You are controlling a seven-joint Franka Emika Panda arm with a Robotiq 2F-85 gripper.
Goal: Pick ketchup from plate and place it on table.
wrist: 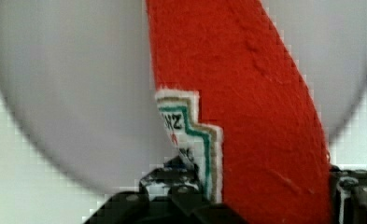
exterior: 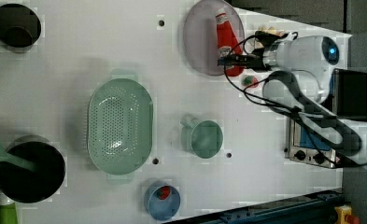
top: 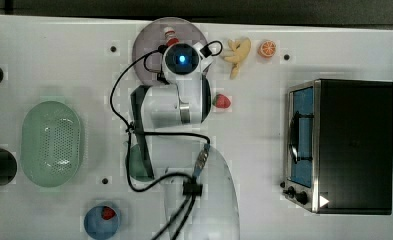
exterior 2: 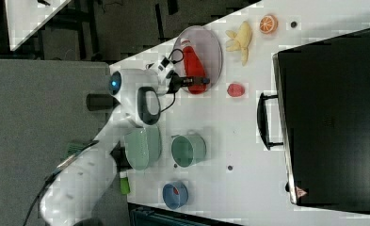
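The ketchup (exterior: 225, 35), a slim red bottle with a whitish cap, is held just above the greyish-lilac plate (exterior: 200, 42) at the far edge of the white table (top: 59, 60). My gripper (exterior: 232, 59) reaches down over the bottle's wide lower end. In the wrist view the red body (wrist: 246, 93) with its pale label fills the space between my black fingertips (wrist: 172, 186), which press on both sides: shut on the bottle. From the top view my wrist covers most of the bottle; its cap (top: 170, 35) peeks out over the plate (top: 146, 45). In the right view the ketchup (exterior 2: 192, 61) is being lifted off the plate (exterior 2: 213, 47).
A banana (top: 238, 54), an orange slice (top: 267, 48) and a rounded red blob (top: 222, 101) lie to the plate's right in the top view. A toaster oven (top: 349, 145) stands further right. A mint basket (top: 51, 143), green cup (exterior: 204, 137) and blue bowl (top: 101, 220) sit elsewhere.
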